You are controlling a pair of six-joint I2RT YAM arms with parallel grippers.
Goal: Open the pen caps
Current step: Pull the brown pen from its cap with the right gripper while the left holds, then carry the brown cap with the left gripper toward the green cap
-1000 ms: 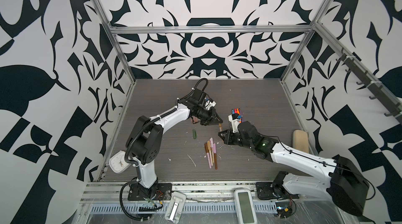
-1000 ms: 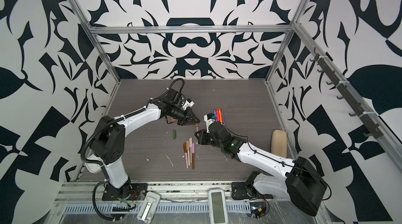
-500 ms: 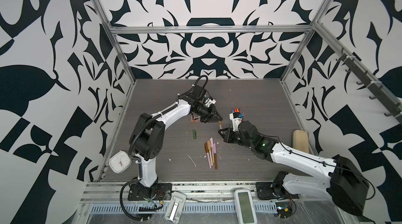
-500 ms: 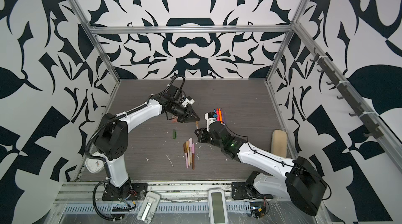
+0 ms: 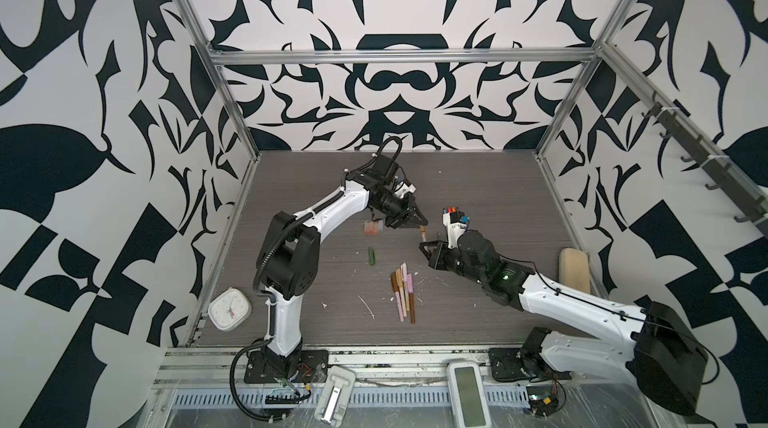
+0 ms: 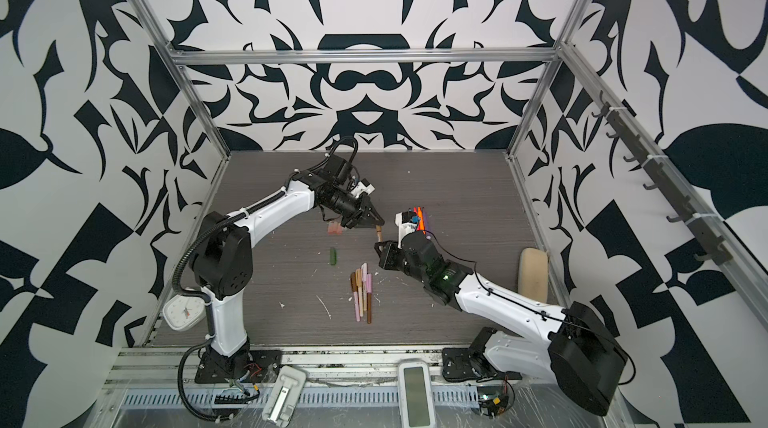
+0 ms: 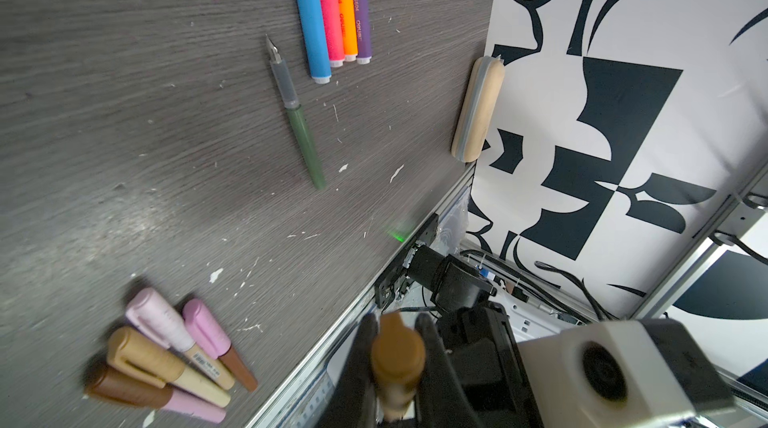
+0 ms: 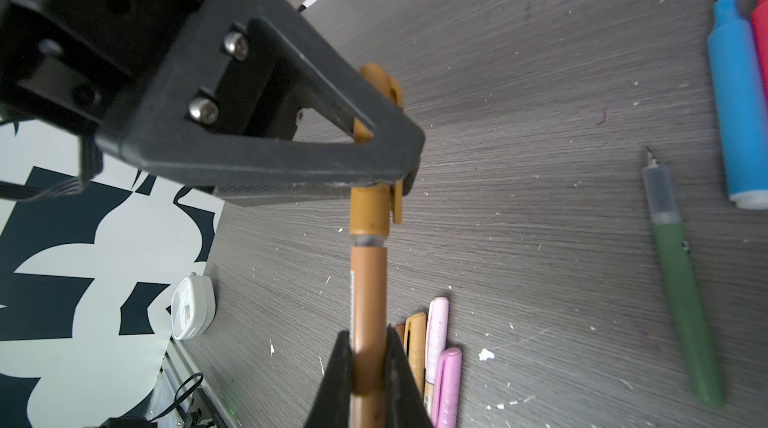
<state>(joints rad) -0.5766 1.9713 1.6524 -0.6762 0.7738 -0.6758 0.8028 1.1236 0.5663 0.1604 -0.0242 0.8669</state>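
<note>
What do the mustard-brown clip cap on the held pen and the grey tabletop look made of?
The mustard-brown clip cap of the brown pen: probably moulded plastic, smooth satin finish; its clip matches the body colour. The grey tabletop: likely wood-grain laminate, matte with soft sheen; fine parallel grain lines; real wood not excluded.

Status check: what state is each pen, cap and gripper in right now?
left gripper: shut on the tan cap
right gripper: shut on the tan pen
tan cap: partly pulled off, gap showing
green pen: uncapped, lying on the table
green cap: off, lying alone
bundled pens: capped, lying side by side
blue pen: uncapped, tip bare
</note>
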